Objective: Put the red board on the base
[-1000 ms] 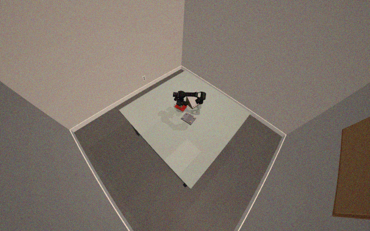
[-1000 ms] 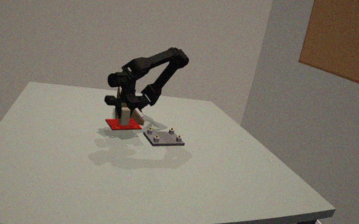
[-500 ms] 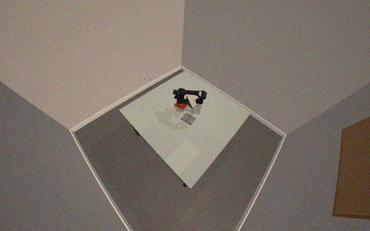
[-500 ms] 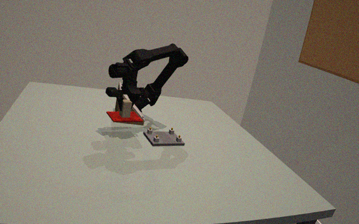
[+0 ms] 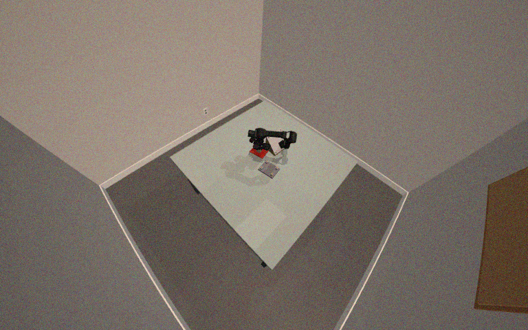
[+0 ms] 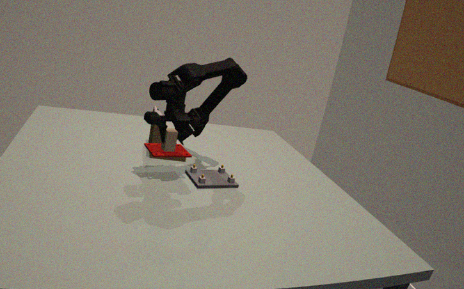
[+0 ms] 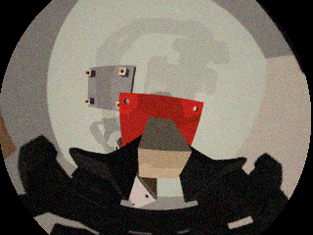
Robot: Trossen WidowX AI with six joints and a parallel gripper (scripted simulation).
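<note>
— Grey-brown walls [image 5: 174,50] [image 6: 98,40] are seen behind a pale green-grey desk [image 5: 311,171] [image 6: 291,228] [image 7: 240,98]; a brown panel [image 5: 506,240] [image 6: 435,48] is mounted on one wall. What is shown on the desk?

— A black arm [image 5: 276,133] [image 6: 210,67] is bent over it. Beside the arm, a pale-faced block [image 5: 274,146] [image 6: 154,133] [image 7: 142,193] is partly hidden.

— How is the end effector [image 5: 259,148] [image 6: 169,137] [image 7: 159,137] set?

— Its fingers are parted partway, by the width of the square handle [image 6: 170,140] [image 7: 164,134], which is clamped between them. The handle is held upright.

— And where is the red board [image 5: 258,153] [image 6: 154,149] [image 7: 137,115]?

— Above the desk, roughly level, handle side up, with its shadow cast below. Two corner holes can be made out along its far edge in the wrist view.

— Is the grey base [image 5: 268,170] [image 6: 215,178] [image 7: 105,88] near?

— It is placed flat on the desk, near the board but lower and to one side. Its four corner posts are left uncovered, each topped by a gold pin.
</note>
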